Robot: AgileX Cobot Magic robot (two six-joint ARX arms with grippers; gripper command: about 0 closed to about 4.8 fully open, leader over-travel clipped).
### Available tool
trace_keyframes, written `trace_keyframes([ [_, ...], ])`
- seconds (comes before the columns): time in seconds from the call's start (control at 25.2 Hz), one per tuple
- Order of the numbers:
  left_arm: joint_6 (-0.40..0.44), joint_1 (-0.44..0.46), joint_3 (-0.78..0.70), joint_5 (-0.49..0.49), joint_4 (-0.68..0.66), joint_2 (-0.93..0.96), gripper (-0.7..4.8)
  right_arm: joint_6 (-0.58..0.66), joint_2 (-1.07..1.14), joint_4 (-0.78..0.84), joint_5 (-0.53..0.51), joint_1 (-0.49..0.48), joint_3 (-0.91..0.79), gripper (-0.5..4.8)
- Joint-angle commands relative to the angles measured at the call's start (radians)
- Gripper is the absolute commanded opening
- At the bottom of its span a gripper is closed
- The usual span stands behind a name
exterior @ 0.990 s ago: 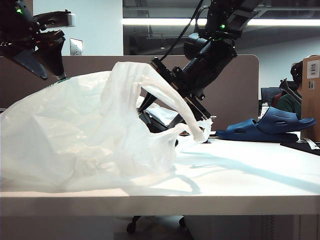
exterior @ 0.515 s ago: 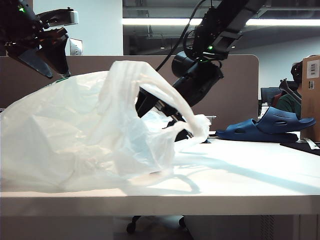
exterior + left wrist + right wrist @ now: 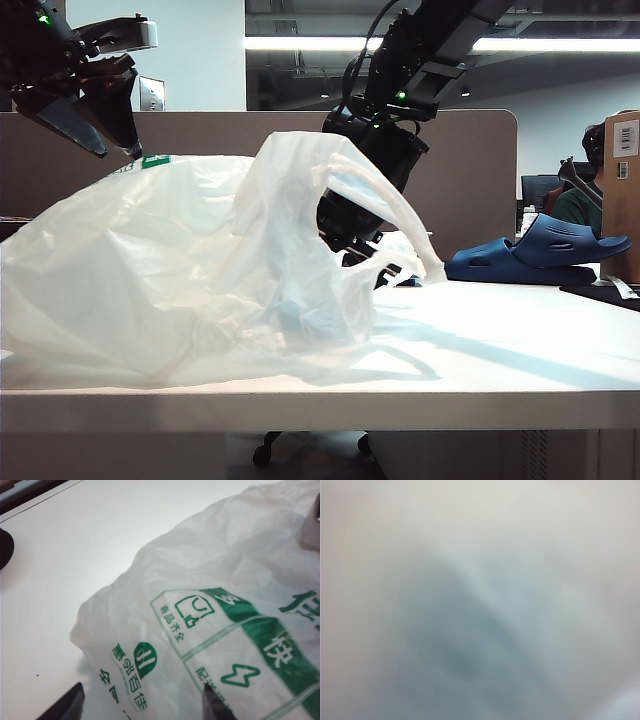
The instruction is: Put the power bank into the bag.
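The bag [image 3: 180, 270] lies puffed up on the table, its mouth and loop handle facing right. My right arm [image 3: 375, 150] reaches down into that mouth, and the plastic hides its gripper. The right wrist view is only a grey-white blur. The power bank is hidden. A faint bluish shape shows through the bag's wall, too vague to name. My left gripper [image 3: 115, 152] hangs just above the bag's upper left corner. In the left wrist view the left gripper [image 3: 141, 700] is open, with the bag's green print [image 3: 225, 605] spread beneath its fingertips [image 3: 75, 697].
A blue rubber clog [image 3: 540, 255] lies at the table's back right, next to a cardboard box [image 3: 622, 190]. A brown partition [image 3: 470, 180] runs along the back edge. The white table [image 3: 520, 340] stretches right of the bag.
My right arm has swung left and pushed deeper into the bag's mouth. The bag's top has sunk slightly and its handle has shifted right. The left gripper has stayed put.
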Motion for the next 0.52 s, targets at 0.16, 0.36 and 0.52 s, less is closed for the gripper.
trace_keyframes([
  [0.16, 0.001, 0.002, 0.003, 0.005, 0.016, -0.006, 2.99, -0.002, -0.006, -0.002, 0.014, 0.01, 0.004, 3.12],
  [0.36, 0.0, 0.002, 0.003, 0.005, 0.012, -0.006, 2.99, -0.001, -0.01, -0.024, 0.015, 0.01, 0.005, 3.6],
  [0.52, 0.0, 0.002, 0.003, 0.005, 0.011, -0.006, 2.99, -0.002, -0.016, -0.058, 0.018, 0.003, 0.024, 3.6],
])
